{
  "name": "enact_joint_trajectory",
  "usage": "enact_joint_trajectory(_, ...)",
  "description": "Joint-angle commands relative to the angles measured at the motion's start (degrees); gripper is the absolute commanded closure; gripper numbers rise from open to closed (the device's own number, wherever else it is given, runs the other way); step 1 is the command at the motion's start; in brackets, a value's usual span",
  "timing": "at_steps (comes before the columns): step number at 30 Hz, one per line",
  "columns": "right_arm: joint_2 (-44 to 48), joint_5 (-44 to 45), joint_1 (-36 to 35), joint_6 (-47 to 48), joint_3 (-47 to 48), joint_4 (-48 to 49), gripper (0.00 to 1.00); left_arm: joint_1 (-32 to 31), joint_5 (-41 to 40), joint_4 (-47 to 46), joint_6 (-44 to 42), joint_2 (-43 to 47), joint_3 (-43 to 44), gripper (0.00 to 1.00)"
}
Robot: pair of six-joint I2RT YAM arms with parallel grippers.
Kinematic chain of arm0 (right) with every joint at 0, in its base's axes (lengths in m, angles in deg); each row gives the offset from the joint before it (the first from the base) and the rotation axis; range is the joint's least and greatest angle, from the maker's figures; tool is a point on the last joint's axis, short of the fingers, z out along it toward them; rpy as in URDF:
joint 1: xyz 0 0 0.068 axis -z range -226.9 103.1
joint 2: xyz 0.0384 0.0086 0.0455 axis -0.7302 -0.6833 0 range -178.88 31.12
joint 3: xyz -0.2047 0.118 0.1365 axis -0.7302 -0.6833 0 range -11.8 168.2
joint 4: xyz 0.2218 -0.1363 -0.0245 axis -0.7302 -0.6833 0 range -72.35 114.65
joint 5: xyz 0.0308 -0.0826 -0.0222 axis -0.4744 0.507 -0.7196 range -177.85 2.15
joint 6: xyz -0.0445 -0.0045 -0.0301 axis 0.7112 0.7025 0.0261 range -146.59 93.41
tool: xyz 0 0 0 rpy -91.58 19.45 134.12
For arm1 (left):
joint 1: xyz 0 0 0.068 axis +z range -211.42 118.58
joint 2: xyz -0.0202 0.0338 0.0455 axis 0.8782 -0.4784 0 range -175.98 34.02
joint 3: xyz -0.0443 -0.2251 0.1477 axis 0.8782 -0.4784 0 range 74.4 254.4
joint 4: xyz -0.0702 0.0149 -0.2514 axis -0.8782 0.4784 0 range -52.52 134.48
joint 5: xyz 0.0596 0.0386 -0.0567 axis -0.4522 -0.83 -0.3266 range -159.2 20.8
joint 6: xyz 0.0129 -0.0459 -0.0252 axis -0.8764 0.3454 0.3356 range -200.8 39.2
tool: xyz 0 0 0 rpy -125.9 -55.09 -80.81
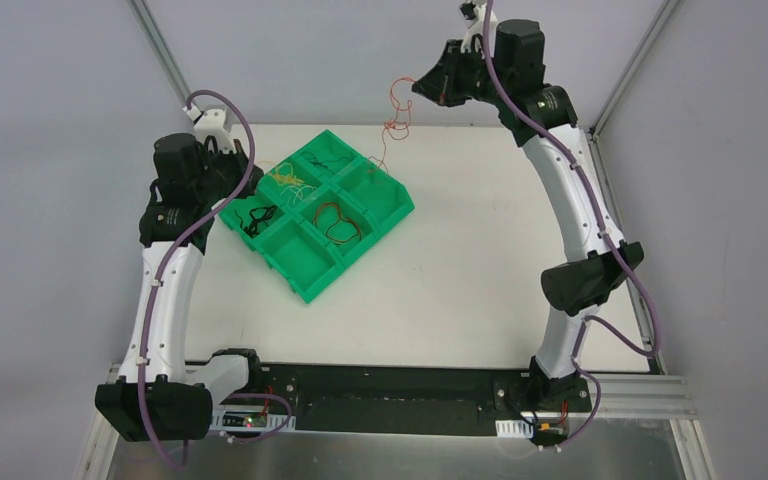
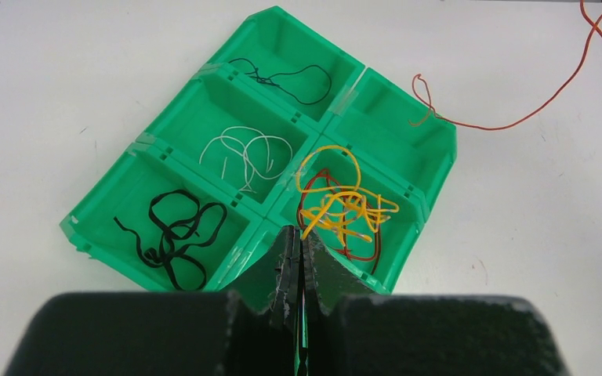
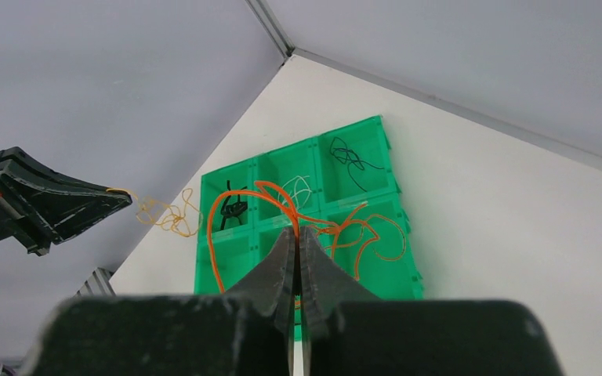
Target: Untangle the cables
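Holding the orange cable (image 1: 398,124) over the far edge of the table (image 1: 460,270), the right fingers (image 3: 278,270) clamp it while the left fingers (image 2: 288,266) pinch the yellow cable (image 2: 337,200) above the green compartment tray (image 2: 110,254), likely to draw them apart.

White table (image 1: 480,290): flat matte top; you can spot a few faint scuffs in left wrist view. One thing plainly on it: green tray (image 1: 312,284). Six compartments, two rows of three. Tray sits flat, turned diagonal to table edges, left of centre, toward far side, wholly within tabletop. Dark strip (image 1: 390,400) runs along near edge. Loose end of orange cable (image 2: 492,129) hangs by tray's far corner; you cannot tell whether it touches tabletop.
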Motion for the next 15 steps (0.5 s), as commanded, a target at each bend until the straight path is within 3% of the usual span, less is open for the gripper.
enact_joint_trajectory(1,-1.0,1.0,-1.5,-1.8,2.2,3.8,1.0,0.4,0.7,-1.0,1.1,0.1,0.5,1.0)
enact_joint_trajectory(15,-3.0,4.8,-3.5,4.5,-14.2,10.4,1.0,1.0,1.1,-0.8,0.5,0.0,0.9,1.0)
